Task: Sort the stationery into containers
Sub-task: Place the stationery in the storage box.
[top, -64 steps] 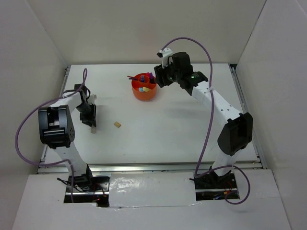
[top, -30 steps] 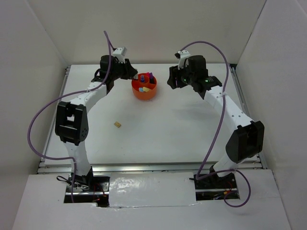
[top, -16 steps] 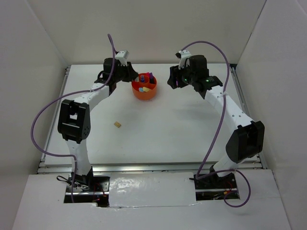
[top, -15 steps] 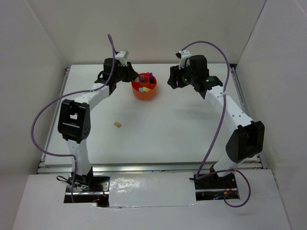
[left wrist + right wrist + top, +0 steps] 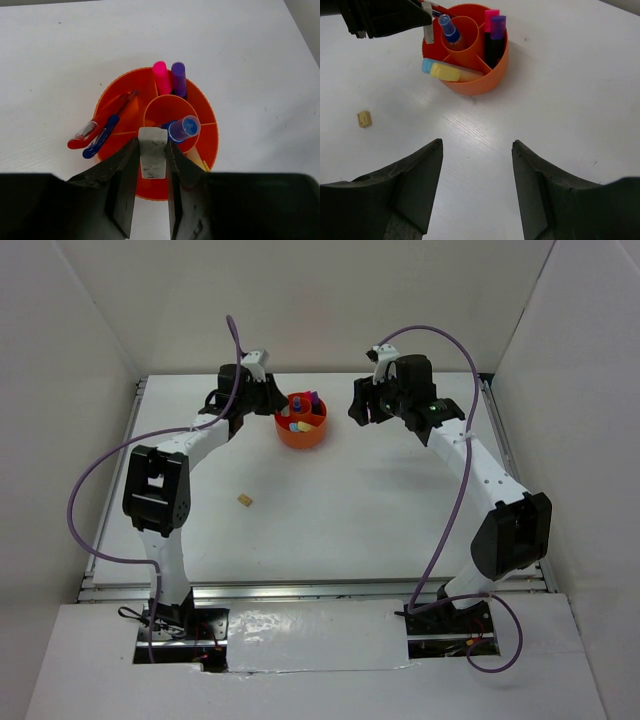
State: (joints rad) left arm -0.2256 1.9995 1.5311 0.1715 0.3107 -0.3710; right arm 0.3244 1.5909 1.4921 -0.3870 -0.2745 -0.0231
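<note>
You're at the drop: your left gripper pinches a pale eraser above the orange pot, at its 6 o'clock rim in the wrist view. Next, release it inside a compartment. The highlighter and marker stand at 12, the pens at 9, the bottle at centre. Your right gripper hangs open and empty. A tan eraser lies at the pot's 7 o'clock from above.

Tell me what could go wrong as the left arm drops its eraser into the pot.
1. The left gripper holds the pale eraser over the orange pot's dividers and near rim; released here, it may strike an edge and bounce out.
2. The red pen and blue pen lean out over the rim beside that gripper; a nudge could tip them onto the table.
</note>
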